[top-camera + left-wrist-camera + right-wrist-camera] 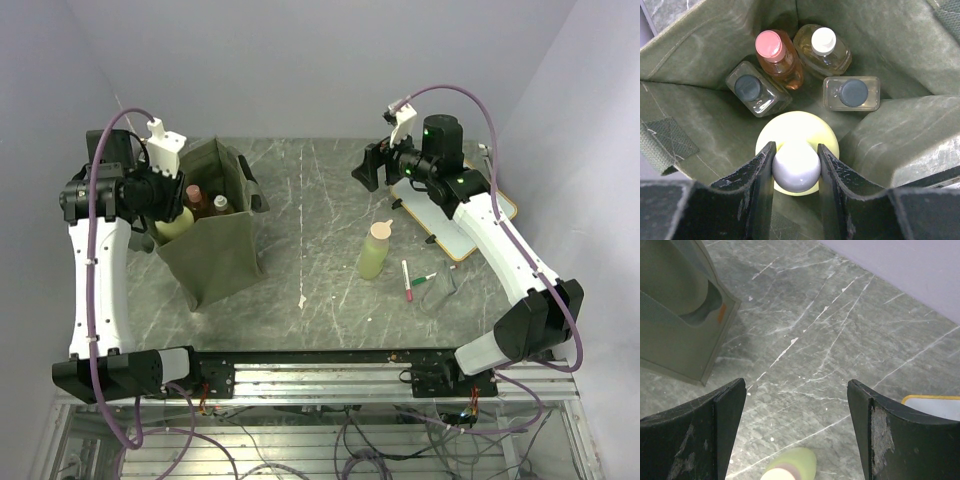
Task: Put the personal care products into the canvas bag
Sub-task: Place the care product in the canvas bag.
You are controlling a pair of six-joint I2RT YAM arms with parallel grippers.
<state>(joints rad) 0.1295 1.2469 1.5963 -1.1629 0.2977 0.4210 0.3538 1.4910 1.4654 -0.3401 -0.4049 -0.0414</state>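
Observation:
The olive-green canvas bag [215,255] stands upright at the left. My left gripper [796,165] is inside it, shut on the white cap of a pale yellow-green bottle [797,131]. Below it in the bag stand an orange bottle [777,57], an amber bottle [822,47] and two clear bottles with black caps [756,90] [851,93]. A light green bottle with a beige cap [376,250] stands on the table mid-right; its top shows in the right wrist view [790,469]. My right gripper [796,405] is open and empty above and behind it.
A red marker [407,280] and a green marker [424,279] lie right of the light green bottle. A wood-framed whiteboard [455,235] lies at the far right under my right arm. The bag's corner [680,315] shows in the right wrist view.

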